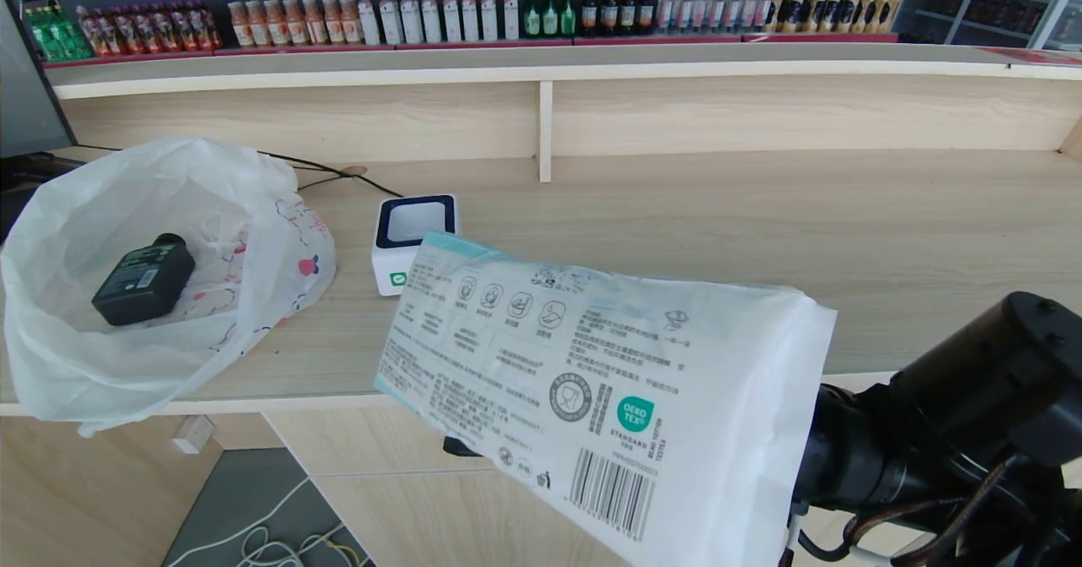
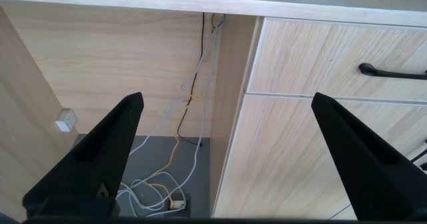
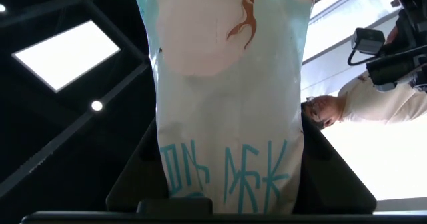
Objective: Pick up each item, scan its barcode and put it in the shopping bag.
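Packet [image 1: 592, 398] clamped in right jaws. Scanner [image 1: 412, 242] on worktop [image 1: 761, 237] ahead-left of them. Bag [image 1: 76, 212] farther left, bottle [image 1: 144, 280] inside.

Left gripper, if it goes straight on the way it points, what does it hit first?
The left gripper would likely meet the wooden cabinet front beside the cables; depth is unclear.

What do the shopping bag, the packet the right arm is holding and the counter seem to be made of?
The shopping bag looks like thin plastic film: translucent white, crumpled, with soft glossy folds. The packet seems a soft plastic wrapper, printed and faintly shiny, creased at its held end. The counter shows matte pale wood grain; laminate or solid wood, I cannot tell.
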